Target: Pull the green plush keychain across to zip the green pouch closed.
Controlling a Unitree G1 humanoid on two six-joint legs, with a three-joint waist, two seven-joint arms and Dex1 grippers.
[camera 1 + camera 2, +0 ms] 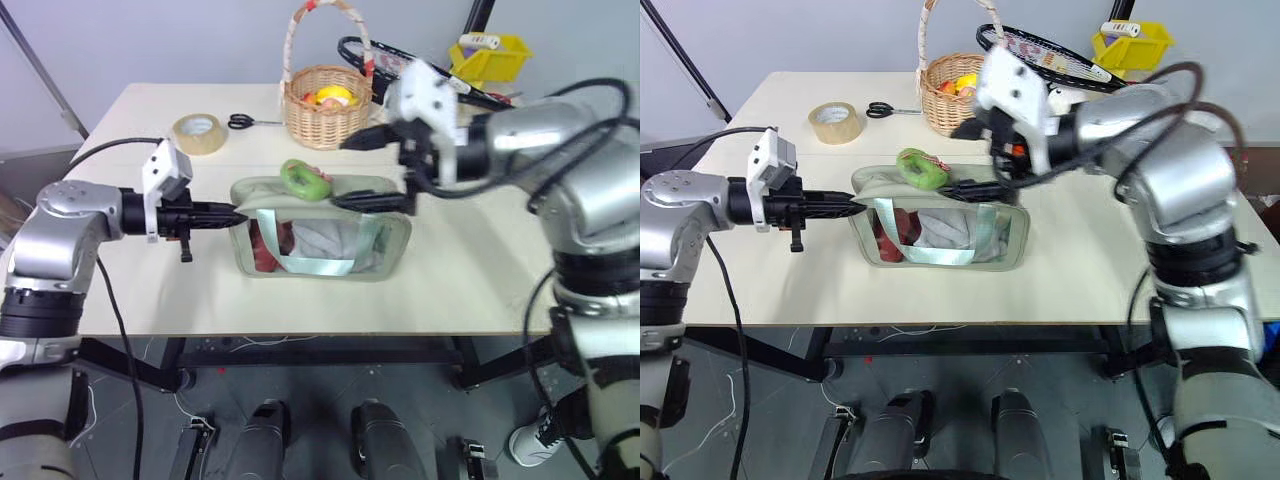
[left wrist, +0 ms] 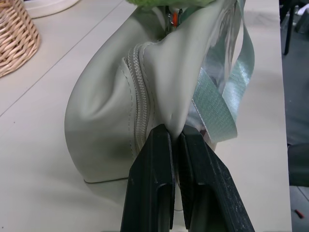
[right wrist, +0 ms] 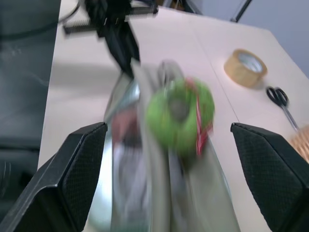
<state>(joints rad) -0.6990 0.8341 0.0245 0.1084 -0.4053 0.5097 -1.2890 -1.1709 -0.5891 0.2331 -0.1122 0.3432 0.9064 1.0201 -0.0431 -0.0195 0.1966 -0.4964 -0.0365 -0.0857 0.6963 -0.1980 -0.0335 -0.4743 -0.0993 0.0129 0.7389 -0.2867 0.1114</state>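
Pale cream and wide, the counter (image 1: pixel 470 280) carries everything, with a grey wall behind it. Near its middle stands the green pouch (image 1: pixel 320 240), its clear front window showing red and white contents and one light-green strap (image 1: pixel 330 262) looping down its near face. At the far side sit a woven basket (image 1: pixel 322 110) with a tall handle, a racket (image 1: pixel 1055 55) and a yellow bin (image 1: pixel 1133 48) to its right, and a roll of tape (image 1: pixel 198 133) and black scissors (image 1: pixel 248 121) to its left.

From the head views, the left tool (image 1: pixel 236 215) reaches in level from the left and meets the left end of the pouch. The left wrist view gives what those views cannot: its two black fingers (image 2: pixel 154 183) are pressed together, pinching a fold of the pouch fabric right beside the zipper track (image 2: pixel 137 92), which runs away closed along that end.

The right tool (image 3: pixel 166 140) hovers above the right part of the pouch top. Its wrist view shows its two fingers spread wide with the green keychain just ahead between them, looking along the pouch top towards the left tool.

The green plush keychain (image 1: pixel 303 178) lies on top of the pouch, towards its left end. In the right wrist view it appears as a green ring with a pink bit at one side.
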